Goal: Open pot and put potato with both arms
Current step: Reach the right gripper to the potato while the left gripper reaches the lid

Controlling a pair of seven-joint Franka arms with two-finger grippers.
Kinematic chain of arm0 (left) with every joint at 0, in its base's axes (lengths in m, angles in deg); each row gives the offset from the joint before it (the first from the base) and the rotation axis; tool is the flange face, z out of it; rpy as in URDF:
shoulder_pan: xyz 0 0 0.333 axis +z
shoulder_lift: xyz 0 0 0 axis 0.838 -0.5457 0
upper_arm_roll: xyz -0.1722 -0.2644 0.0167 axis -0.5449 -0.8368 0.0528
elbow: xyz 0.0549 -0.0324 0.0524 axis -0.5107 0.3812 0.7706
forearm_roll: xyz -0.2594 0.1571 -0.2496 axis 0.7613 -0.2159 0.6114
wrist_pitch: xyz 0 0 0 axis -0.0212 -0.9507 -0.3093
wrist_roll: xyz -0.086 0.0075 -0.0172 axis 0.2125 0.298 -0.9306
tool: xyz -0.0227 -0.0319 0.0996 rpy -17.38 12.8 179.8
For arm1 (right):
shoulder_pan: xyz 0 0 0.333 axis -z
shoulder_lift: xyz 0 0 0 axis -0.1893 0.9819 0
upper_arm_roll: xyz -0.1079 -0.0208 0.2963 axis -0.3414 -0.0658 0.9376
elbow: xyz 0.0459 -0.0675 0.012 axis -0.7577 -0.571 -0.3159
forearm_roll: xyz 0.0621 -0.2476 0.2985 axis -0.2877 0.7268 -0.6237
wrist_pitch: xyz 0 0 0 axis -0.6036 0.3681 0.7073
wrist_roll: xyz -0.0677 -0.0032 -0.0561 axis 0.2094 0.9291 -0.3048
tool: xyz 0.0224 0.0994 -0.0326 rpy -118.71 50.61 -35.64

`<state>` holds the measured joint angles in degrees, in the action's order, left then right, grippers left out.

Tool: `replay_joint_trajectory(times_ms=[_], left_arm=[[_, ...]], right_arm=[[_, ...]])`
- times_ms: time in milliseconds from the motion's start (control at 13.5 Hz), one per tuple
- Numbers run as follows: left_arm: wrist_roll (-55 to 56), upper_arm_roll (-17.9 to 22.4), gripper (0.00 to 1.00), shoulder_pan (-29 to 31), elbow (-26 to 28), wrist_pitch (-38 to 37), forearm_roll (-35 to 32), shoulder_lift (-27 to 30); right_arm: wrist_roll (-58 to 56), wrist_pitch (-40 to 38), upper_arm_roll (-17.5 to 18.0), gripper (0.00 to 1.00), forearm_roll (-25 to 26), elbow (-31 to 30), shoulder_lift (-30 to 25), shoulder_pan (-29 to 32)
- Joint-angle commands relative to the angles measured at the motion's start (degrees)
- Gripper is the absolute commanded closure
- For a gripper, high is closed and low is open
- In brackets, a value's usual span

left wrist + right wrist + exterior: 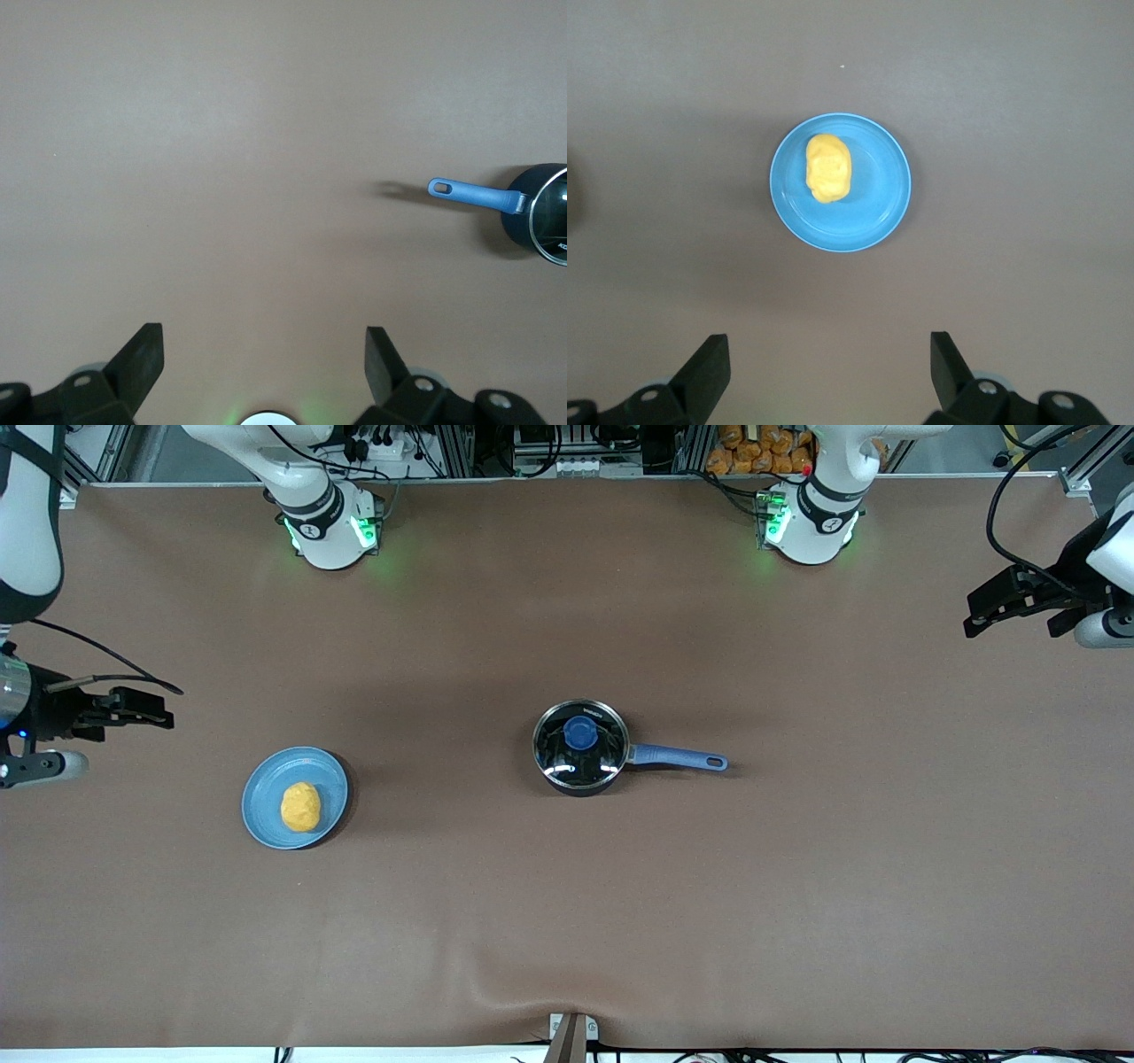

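The black pot stands mid-table with its glass lid and blue knob on; its blue handle points toward the left arm's end. The left wrist view shows the handle and part of the pot. The yellow potato lies on a light-blue plate toward the right arm's end; the right wrist view shows the potato. My left gripper hangs open and empty over the table's left-arm end. My right gripper hangs open and empty over the right-arm end.
Brown table cover with a slight wrinkle at the edge nearest the front camera. Both arm bases stand along the table's robot edge. A small bracket sits at the front edge.
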<state>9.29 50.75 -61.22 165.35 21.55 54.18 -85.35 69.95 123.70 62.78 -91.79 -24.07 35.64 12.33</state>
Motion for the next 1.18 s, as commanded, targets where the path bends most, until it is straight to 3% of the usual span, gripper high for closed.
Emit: replay_joint_trajectory(times_ms=[0,591,812,1108], left_arm=[[0.1,-0.8,0.0,0.8,0.6,-1.5,0.5,1.3],[0.3,-1.0,0.0,-0.1,0.4,-2.2,-0.2,1.1],[0.5,-4.0,0.0,-0.9,0.3,-1.3,0.5,-1.3],[5.9,-11.3,0.0,-1.2,0.0,2.4,1.6,-6.0]], right_arm=[[-0.9,0.1,0.2,0.0,-0.9,0.4,0.9,0.3],[-1.1,2.7,0.2,0.0,-0.9,0.3,6.1,-3.3],[-5.0,7.0,0.3,0.0,-2.4,0.3,10.9,-5.1],[-13.8,10.6,0.3,0.0,-3.9,0.3,17.7,-4.9]])
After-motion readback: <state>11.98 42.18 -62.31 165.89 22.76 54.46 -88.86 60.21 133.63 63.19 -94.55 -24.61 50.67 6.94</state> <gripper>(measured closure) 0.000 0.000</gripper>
